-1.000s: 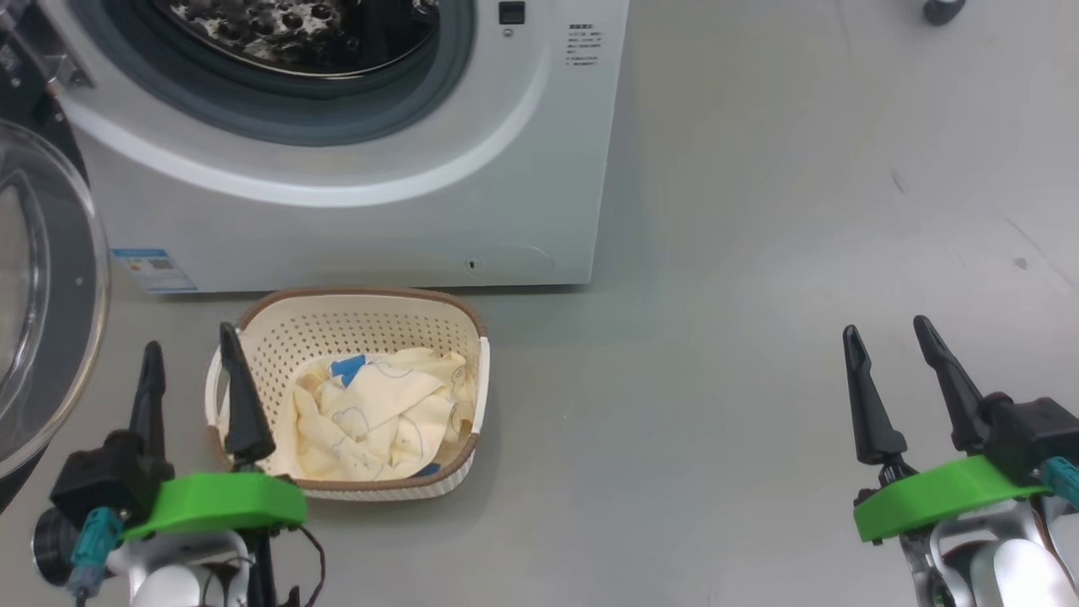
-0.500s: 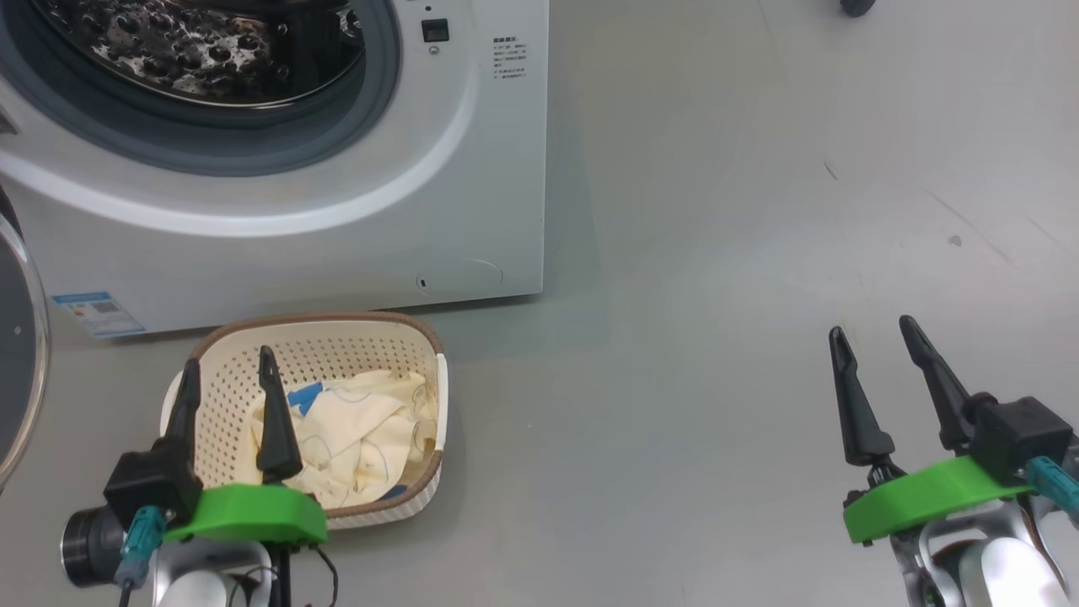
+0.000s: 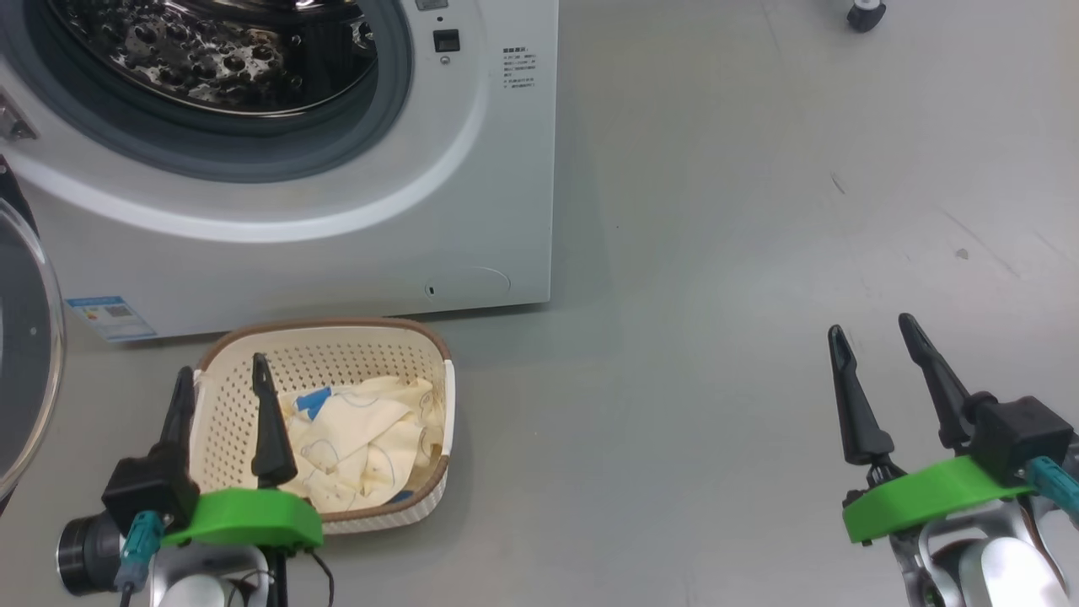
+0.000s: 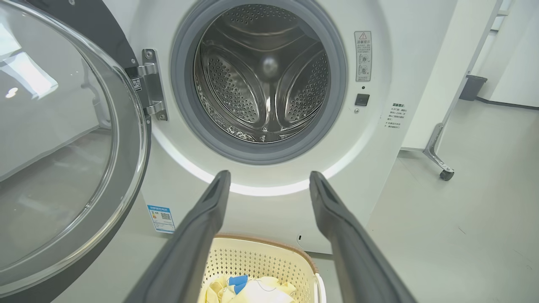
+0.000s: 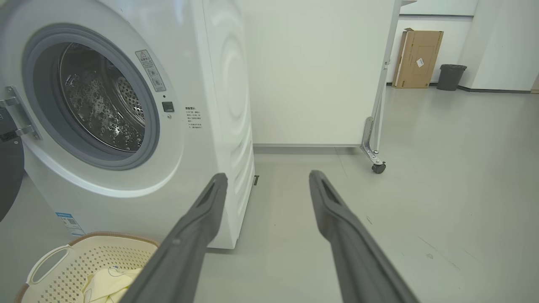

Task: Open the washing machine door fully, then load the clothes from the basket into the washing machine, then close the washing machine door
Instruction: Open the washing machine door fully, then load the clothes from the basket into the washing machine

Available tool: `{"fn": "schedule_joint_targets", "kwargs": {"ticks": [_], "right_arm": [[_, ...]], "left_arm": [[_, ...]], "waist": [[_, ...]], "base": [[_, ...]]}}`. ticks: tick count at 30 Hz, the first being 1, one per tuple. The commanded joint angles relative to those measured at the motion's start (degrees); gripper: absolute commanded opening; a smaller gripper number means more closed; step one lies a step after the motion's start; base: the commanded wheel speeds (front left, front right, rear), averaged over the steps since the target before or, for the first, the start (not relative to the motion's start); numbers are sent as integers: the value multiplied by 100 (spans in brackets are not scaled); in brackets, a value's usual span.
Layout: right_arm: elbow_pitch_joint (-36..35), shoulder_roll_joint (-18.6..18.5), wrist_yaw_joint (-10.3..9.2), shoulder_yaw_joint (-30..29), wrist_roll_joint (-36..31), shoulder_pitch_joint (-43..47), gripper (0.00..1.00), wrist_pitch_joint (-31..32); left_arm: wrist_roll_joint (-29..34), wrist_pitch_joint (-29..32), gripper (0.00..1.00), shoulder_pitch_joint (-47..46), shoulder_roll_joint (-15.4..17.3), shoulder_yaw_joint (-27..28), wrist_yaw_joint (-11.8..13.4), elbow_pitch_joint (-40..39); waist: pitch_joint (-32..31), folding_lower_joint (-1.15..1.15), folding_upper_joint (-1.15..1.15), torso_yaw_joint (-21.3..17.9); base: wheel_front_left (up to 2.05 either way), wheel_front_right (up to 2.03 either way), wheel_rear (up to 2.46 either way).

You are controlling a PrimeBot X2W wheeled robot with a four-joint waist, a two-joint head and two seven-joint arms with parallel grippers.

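While the washing machine (image 3: 472, 169) gapes at ten o'clock, door (image 3: 25, 362) swung wide at nine, the basket (image 3: 329, 324) at seven holds the clothes (image 3: 362, 438); left gripper (image 3: 222, 365) near it, right gripper (image 3: 870, 325) at four, both spread, empty. Loading, closing remain.

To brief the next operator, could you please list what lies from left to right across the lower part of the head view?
washing machine door → blue-white sticker → basket → right gripper

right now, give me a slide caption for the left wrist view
Open left gripper hovers above the basket of clothes, facing the empty drum of the washing machine, its door swung open.
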Motion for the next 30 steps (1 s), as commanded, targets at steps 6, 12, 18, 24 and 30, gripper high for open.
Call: {"fn": "schedule_joint_targets", "kwargs": {"ticks": [6,12,18,24,30], "right_arm": [[-214,-43,-16,123,-38,-126,100,-33],[-204,-43,-16,120,-10,-126,100,-47],[-198,-43,-16,108,7,-137,100,-61],[-185,-43,-16,98,4,-150,100,-69],[-186,-43,-16,113,-3,-186,100,-78]], "left_arm": [[-37,-40,100,-63,105,194,79,-194],[-43,-19,100,-73,134,190,125,-240],[-71,-51,100,-109,159,170,127,-223],[-25,-72,100,-121,181,92,150,-241],[-61,-114,100,-154,194,42,123,-261]], "waist": [[-10,0,0,20],[22,0,0,28],[61,0,0,28],[88,0,0,44],[140,0,0,59]], "base": [[0,0,0],[36,-36,0],[118,-118,0],[195,-192,-3],[159,-154,-4]]}}
